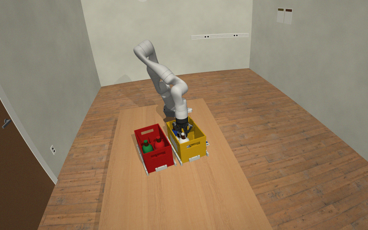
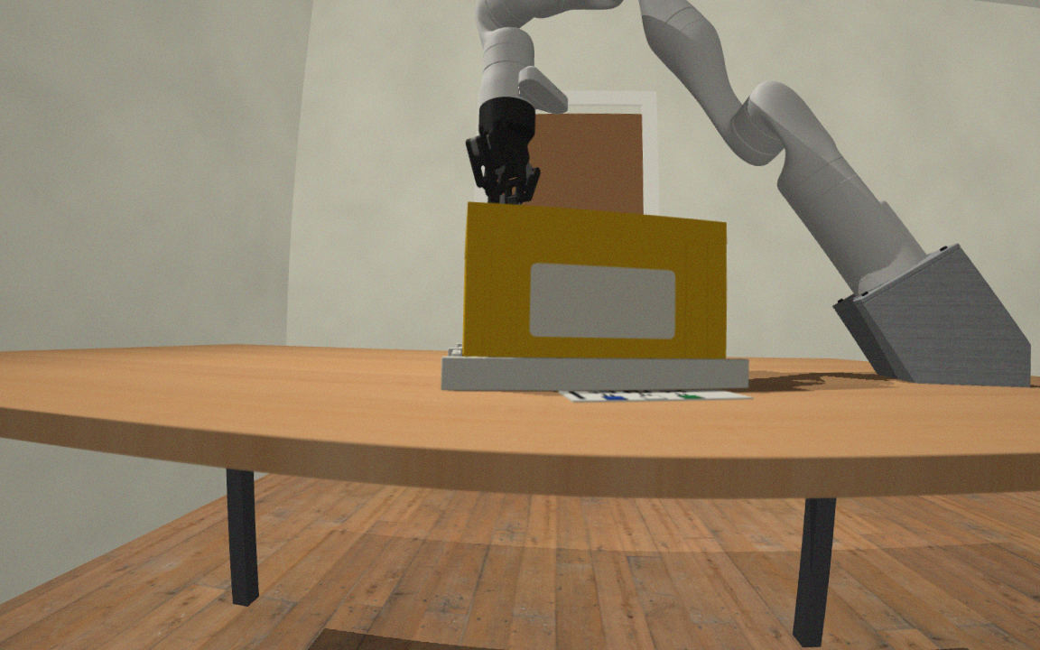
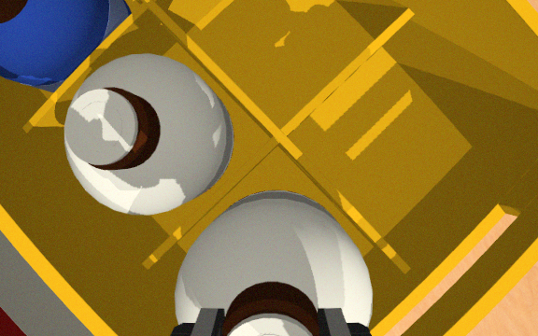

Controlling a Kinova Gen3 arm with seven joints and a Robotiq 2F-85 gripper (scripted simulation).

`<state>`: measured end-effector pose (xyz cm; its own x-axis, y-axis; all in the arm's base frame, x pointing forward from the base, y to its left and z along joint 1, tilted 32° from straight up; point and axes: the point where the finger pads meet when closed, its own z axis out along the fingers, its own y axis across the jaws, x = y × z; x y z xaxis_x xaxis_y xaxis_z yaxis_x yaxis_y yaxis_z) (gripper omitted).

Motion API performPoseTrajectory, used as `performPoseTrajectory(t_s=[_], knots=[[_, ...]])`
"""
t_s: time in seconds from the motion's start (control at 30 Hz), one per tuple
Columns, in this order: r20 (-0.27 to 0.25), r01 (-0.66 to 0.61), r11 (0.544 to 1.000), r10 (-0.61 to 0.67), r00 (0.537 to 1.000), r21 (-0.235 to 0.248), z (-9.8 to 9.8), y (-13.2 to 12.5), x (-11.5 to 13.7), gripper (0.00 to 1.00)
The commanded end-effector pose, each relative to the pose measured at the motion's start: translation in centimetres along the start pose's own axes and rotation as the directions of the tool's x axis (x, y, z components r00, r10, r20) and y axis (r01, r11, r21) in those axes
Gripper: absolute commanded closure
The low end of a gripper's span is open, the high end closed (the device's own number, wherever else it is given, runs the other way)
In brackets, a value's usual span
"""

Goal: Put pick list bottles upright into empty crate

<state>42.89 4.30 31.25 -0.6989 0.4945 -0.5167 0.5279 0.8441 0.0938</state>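
My gripper [image 1: 182, 134] [image 2: 505, 199] [image 3: 271, 322] is shut on the capped neck of a white bottle [image 1: 183, 141] [image 3: 274, 243]. That bottle is upright inside the yellow crate [image 1: 194, 152] [image 2: 499, 283] [image 3: 31, 250], in the left compartment at the end away from the robot base. A second white bottle [image 3: 180, 103] and a blue bottle [image 1: 174, 132] [image 3: 54, 42] stand in the same row. The red crate [image 1: 160, 163] holds a green bottle [image 1: 147, 148] and a red bottle [image 1: 159, 144]. The pick list [image 1: 207, 143] [image 2: 718, 396] shows blue and green marks; its numbers are unreadable.
Low pale rails [image 1: 161, 168] [image 2: 595, 374] edge both crates. The crates stand close side by side on the wooden table [image 1: 179, 197] [image 2: 346, 420]. Thin dividers [image 3: 232, 86] split the yellow crate. The arm's base [image 2: 951, 323] stands behind the crates.
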Motion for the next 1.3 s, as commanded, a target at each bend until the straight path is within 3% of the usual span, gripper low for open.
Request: performPoseTrajectory(t_s=[0.0, 0.6, 1.27], knots=[[0.001, 0.0, 1.0, 0.0, 1.0, -0.001, 0.2, 0.0, 0.0, 0.9], [0.001, 0.0, 1.0, 0.0, 1.0, -0.001, 1.8, 0.0, 0.0, 0.9], [0.001, 0.0, 1.0, 0.0, 1.0, -0.001, 1.8, 0.0, 0.0, 0.9]])
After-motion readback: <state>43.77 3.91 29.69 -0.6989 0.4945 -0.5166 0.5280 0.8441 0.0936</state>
